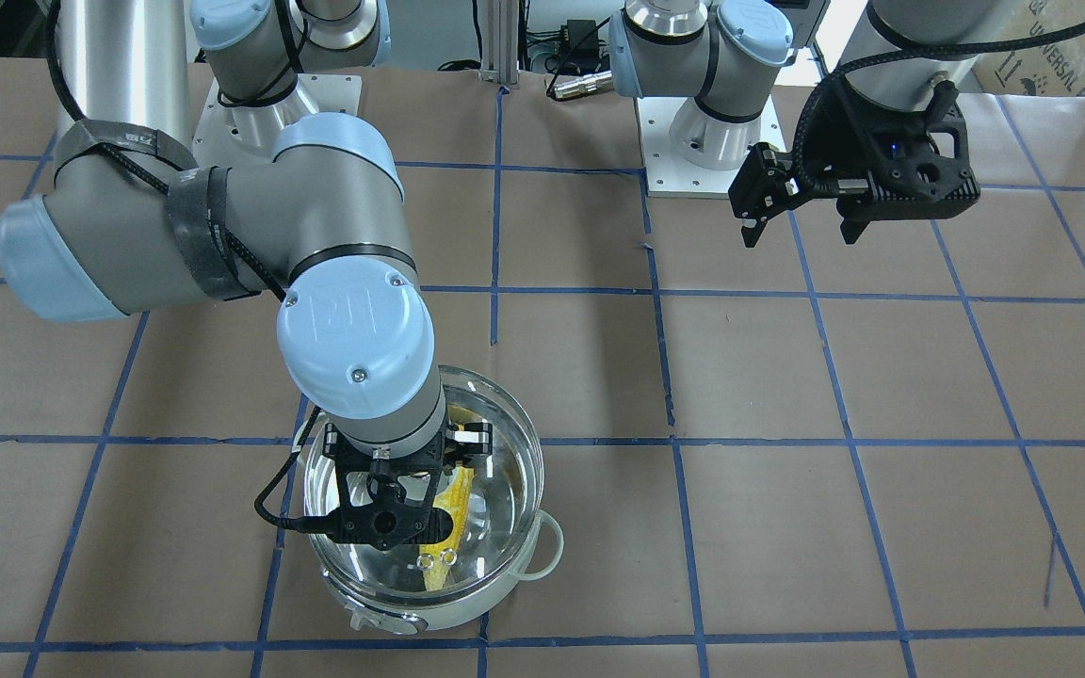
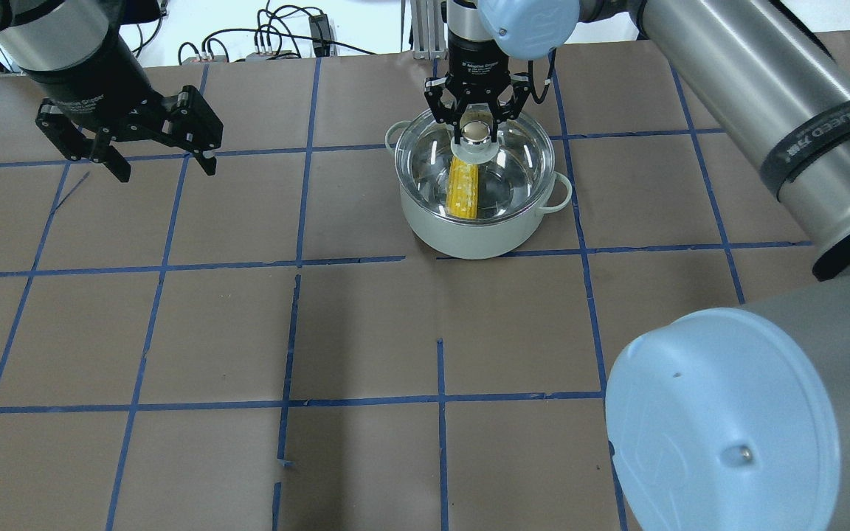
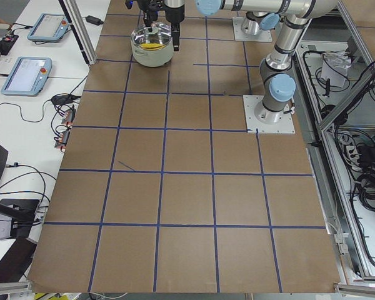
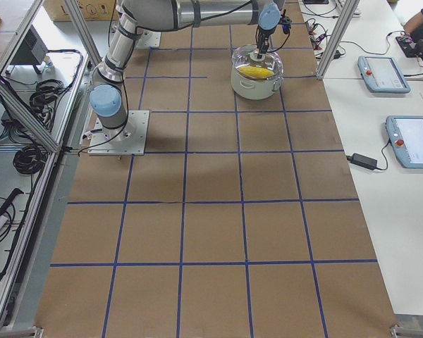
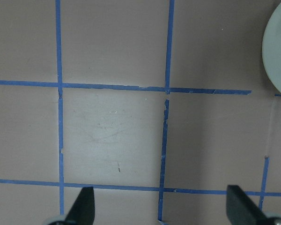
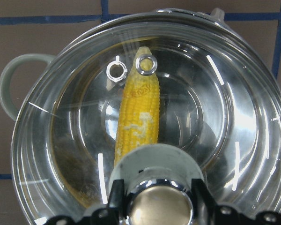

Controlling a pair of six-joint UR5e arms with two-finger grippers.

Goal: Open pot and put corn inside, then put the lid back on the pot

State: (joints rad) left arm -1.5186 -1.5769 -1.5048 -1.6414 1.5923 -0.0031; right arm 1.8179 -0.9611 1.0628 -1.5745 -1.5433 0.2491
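Note:
The white-bodied steel pot [image 2: 469, 236] stands at the far middle of the table. The clear glass lid [image 2: 517, 158] sits on its rim. The yellow corn [image 2: 463, 188] lies inside the pot and shows through the glass, also in the right wrist view [image 6: 138, 117]. My right gripper [image 2: 477, 134] is straight above the pot, its fingers closed against both sides of the lid's central knob [image 6: 159, 206]. My left gripper [image 2: 159, 158] is open and empty, held above the table far to the pot's left; its spread fingertips [image 5: 84, 206] show in the left wrist view.
Brown paper with blue tape lines [image 2: 296, 221] covers the table. The pot's loop handles [image 2: 561, 193] stick out at its sides. In the front-facing view my right arm's wrist [image 1: 359, 348] hangs over the pot [image 1: 467, 617]. Teach pendants [image 4: 384, 74] lie on a side bench.

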